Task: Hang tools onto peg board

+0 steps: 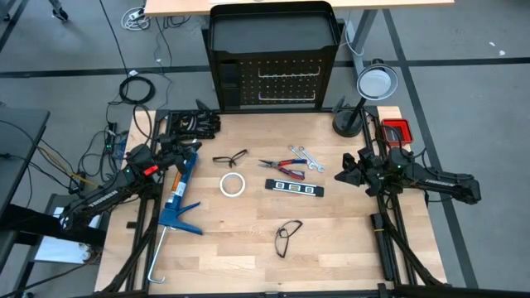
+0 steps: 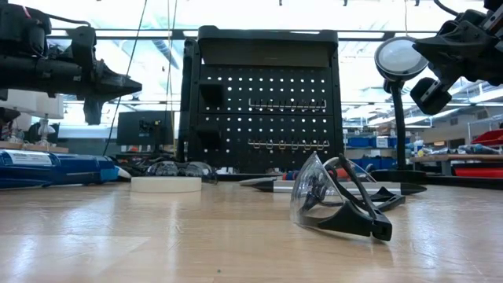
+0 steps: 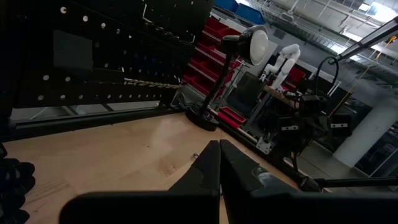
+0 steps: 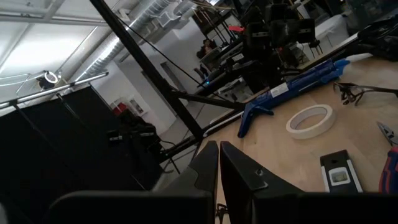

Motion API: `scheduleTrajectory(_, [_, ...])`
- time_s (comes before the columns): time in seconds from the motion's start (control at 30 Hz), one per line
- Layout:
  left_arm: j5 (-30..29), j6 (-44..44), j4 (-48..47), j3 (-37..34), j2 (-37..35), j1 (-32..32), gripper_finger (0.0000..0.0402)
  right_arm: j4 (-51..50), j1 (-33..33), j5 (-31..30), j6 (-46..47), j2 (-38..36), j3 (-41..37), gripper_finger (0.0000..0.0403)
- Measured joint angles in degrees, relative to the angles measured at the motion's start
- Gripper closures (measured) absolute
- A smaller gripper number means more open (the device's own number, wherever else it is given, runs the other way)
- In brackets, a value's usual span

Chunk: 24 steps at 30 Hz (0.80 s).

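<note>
Both claws, left (image 1: pixel 197 147) and right (image 1: pixel 341 176), hover pinched closed and empty. The pliers (image 1: pixel 281 168), wrenches (image 1: pixel 305 158) and black bar (image 1: pixel 291 188) lie crowded, so one grab risks nudging neighbours.

You can't see the red-handled pliers (image 4: pixel 391 154) whole in the right wrist view; the picture's edge cuts them off. In the low view, the near safety glasses (image 2: pixel 339 200) hide much of the tools behind them. The peg board (image 1: pixel 290 81) hooks are too small to count from above.
</note>
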<state>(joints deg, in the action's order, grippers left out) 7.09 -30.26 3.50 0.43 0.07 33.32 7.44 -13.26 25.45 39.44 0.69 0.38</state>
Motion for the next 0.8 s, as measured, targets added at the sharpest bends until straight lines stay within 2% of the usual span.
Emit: scheduleTrajectory(0.8, [-0.01, -0.02, -0.01, 0.0, -0.01, 0.0, 0.0396, -0.02, 0.0, 0.0, -0.01, 0.0, -0.01, 0.0376])
